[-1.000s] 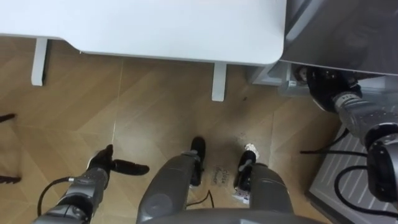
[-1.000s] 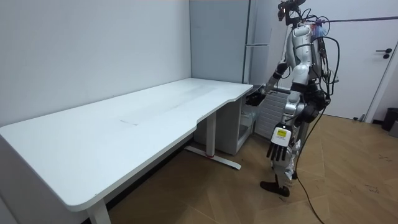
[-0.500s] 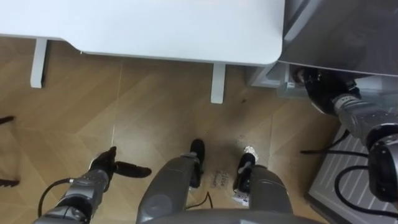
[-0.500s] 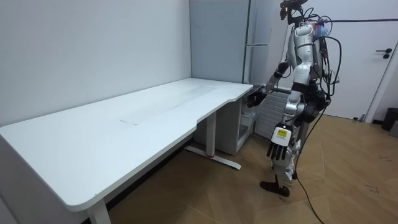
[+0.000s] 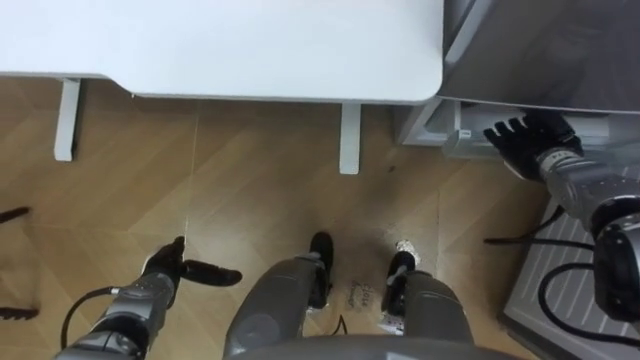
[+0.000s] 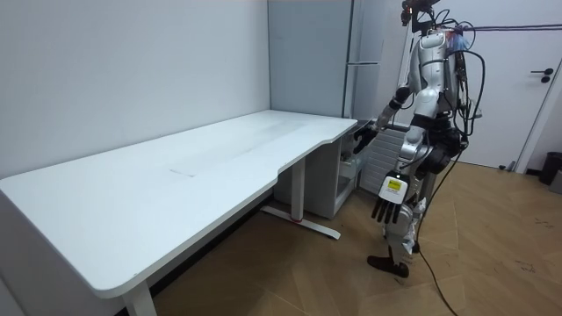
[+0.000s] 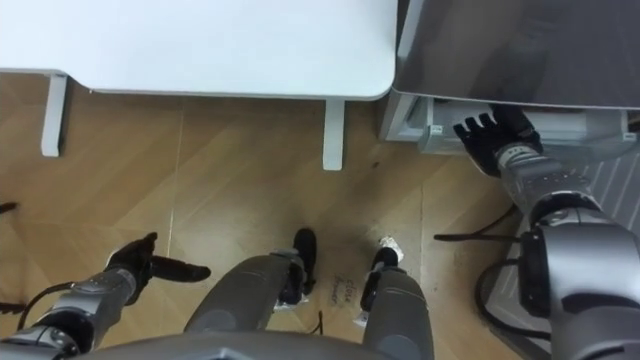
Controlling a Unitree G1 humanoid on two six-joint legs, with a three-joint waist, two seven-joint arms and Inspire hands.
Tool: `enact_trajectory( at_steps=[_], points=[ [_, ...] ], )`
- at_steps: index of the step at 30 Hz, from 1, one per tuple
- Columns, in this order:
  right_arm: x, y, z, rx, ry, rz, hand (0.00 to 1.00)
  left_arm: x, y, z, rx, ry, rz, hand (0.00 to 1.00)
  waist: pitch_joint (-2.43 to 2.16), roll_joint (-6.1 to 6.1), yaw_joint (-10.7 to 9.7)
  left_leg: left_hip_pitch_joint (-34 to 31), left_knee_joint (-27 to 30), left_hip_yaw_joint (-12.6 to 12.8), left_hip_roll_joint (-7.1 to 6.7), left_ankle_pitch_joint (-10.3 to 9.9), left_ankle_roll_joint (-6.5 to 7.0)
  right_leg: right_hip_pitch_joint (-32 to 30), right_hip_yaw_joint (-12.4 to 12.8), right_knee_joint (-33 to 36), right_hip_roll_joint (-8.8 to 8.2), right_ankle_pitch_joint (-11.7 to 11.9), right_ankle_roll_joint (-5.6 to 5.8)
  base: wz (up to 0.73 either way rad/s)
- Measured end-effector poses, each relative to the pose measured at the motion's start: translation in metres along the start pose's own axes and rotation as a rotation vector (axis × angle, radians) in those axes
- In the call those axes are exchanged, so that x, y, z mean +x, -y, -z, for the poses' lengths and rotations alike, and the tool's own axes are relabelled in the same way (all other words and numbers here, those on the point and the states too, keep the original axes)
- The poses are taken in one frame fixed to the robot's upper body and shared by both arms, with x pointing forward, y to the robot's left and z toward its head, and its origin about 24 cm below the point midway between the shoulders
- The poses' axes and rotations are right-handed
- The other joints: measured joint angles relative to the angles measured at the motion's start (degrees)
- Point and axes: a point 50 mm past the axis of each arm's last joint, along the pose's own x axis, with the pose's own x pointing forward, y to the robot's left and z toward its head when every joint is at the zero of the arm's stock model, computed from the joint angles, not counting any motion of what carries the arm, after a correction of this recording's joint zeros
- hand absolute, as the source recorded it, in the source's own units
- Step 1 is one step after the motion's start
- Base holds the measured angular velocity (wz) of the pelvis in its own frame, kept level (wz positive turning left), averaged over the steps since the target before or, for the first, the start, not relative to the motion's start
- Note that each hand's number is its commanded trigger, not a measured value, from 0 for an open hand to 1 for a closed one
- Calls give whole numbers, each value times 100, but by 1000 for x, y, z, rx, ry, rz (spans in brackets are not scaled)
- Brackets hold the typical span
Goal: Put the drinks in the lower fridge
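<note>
The grey fridge (image 5: 540, 50) stands at the right end of the white desk (image 5: 220, 40); its pale lower compartment (image 5: 440, 125) sits near the floor. My right hand (image 5: 520, 140) is stretched out just before that lower part, fingers spread and straight, holding nothing. In the room view the right hand (image 6: 362, 136) is at desk height beside the fridge (image 6: 307, 53). My left hand (image 5: 185, 268) hangs low by my side, open and empty, and the room view has the left hand (image 6: 386, 206) at thigh height.
The desk's leg (image 5: 348, 140) stands close to the fridge. A white ribbed panel (image 5: 560, 290) stands upright at my right. Wooden floor (image 5: 250, 190) stretches under and before the desk. A door (image 6: 544, 88) is at the room view's right.
My right hand's fingers have uncurled from a fist to a spread, straight pose and drawn slightly back from the fridge's lower part. The left hand has stayed put.
</note>
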Motion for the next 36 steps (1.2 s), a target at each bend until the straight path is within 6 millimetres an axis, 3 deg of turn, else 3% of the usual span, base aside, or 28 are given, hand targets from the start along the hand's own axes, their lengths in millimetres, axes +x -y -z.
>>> enact_trajectory(
  at_steps=[22,27,29,30,34,36],
  points=[
    [0,3,1,-38,11,-10,0,0,5,-1,27,10,16,0,1,-37,-133,97,-147,47,26,4,3,109,-19,-180,26,33,8,-1],
    [-4,25,8,-80,26,-4,0,-1,6,6,31,16,18,0,1,-54,-160,492,-375,71,66,0,0,527,-24,-502,85,95,17,-5],
    [-8,38,12,-100,27,-9,0,-2,4,8,21,19,7,0,-16,-73,-180,655,-437,70,91,-24,-25,757,-36,-718,142,153,18,-6],
    [-10,44,13,-111,32,-19,0,-2,4,9,21,18,-1,0,-45,-87,-202,703,-482,73,99,-24,-26,817,-36,-790,159,179,18,-7],
    [-20,71,14,-107,56,-4,0,-3,5,14,17,10,-3,0,-61,-103,-261,1023,-584,96,129,-63,-46,1200,-15,-1015,218,239,26,-6],
    [-25,86,23,-104,50,11,0,-5,5,27,10,-12,-5,0,-150,-116,-332,1263,-668,144,155,-106,-65,1438,4,-1153,251,244,24,-13]
  ],
)
